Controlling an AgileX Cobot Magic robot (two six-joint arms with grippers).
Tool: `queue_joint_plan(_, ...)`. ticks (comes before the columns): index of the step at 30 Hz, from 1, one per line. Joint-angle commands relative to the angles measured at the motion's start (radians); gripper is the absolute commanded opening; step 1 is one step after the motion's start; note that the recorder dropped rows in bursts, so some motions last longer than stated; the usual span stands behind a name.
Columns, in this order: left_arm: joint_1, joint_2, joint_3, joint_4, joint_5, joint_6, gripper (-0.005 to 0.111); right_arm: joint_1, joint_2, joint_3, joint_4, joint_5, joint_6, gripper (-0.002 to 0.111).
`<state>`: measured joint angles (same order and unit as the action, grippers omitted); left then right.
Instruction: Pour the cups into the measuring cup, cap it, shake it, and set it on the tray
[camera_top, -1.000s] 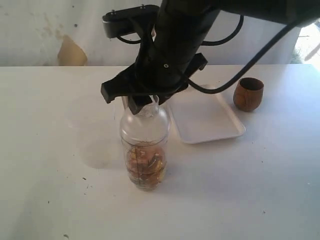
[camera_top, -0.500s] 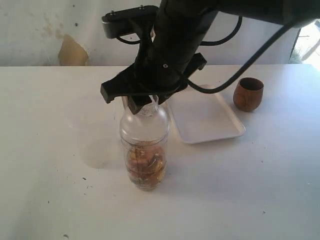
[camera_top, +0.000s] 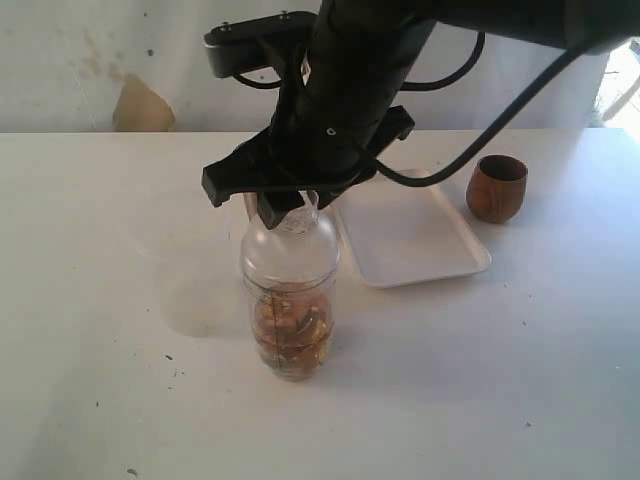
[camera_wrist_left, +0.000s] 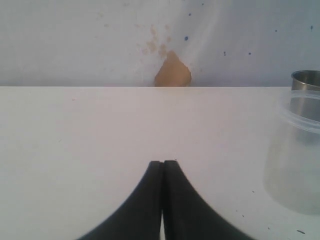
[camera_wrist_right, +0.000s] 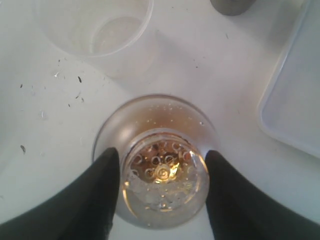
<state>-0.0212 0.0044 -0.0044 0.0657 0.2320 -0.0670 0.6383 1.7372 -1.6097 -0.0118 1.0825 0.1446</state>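
The measuring cup (camera_top: 290, 325) stands on the table with brown pieces inside and a clear domed lid (camera_top: 290, 250) on top. From straight above, my right gripper (camera_top: 288, 208) (camera_wrist_right: 162, 187) is shut on the lid's crown (camera_wrist_right: 162, 180), one black finger on each side. The wooden cup (camera_top: 497, 187) stands upright at the right, beyond the white tray (camera_top: 410, 240) (camera_wrist_right: 295, 95). The steel tumbler (camera_wrist_left: 306, 80) (camera_wrist_right: 231, 5) is behind my arm in the exterior view. My left gripper (camera_wrist_left: 163, 162) is shut and empty, well above bare table.
A faint unmarked translucent cup (camera_wrist_right: 97, 30) (camera_wrist_left: 295, 155) stands just beside the measuring cup, on the side away from the tray. Dark specks dot the table (camera_top: 100, 400). A wall with a brown patch (camera_wrist_left: 172, 70) runs along the table's far edge.
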Motion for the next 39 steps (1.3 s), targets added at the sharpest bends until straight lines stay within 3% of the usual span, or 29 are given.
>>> queue_joint_plan(1, -0.001, -0.004, 0.004, -0.005, 0.001, -0.004, 0.000, 0.000, 0.012, 0.005, -0.050, 0.035, -0.010, 0.023)
queue_joint_plan(6, -0.001, -0.004, 0.004, -0.005, 0.001, -0.004, 0.000, 0.000, 0.012, 0.005, -0.050, 0.031, -0.014, 0.035)
queue_joint_plan(9, -0.001, -0.004, 0.004, -0.005, 0.001, -0.004, 0.000, 0.000, 0.010, 0.005, -0.050, 0.031, -0.014, 0.057)
queue_joint_plan(11, -0.001, -0.004, 0.004, -0.005, 0.001, -0.004, 0.000, 0.000, 0.010, 0.005, -0.050, 0.036, -0.021, 0.060)
queue_joint_plan(33, -0.001, -0.004, 0.004, -0.005, 0.001, -0.004, 0.000, 0.000, -0.056, 0.005, -0.018, 0.036, -0.090, 0.059)
queue_joint_plan(39, -0.001, -0.004, 0.004, -0.005, 0.001, -0.004, 0.000, 0.000, -0.086, 0.003, 0.023, 0.007, -0.125, 0.033)
